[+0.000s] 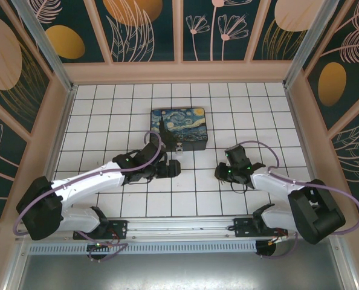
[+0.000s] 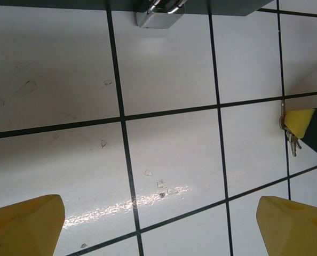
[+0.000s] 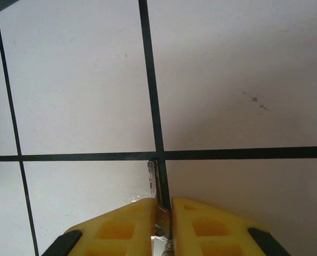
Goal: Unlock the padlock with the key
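Right claw pinches the key, left claw gapes wide; we have yet to reach the padlock mid-desk.

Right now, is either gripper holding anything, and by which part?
The right gripper pinches the key by its rear part, its tip poking out ahead of the jaws. The left gripper is open, holding nothing.

Top view high above whole tabletop, wrist views looking down close over it — left and top share padlock.
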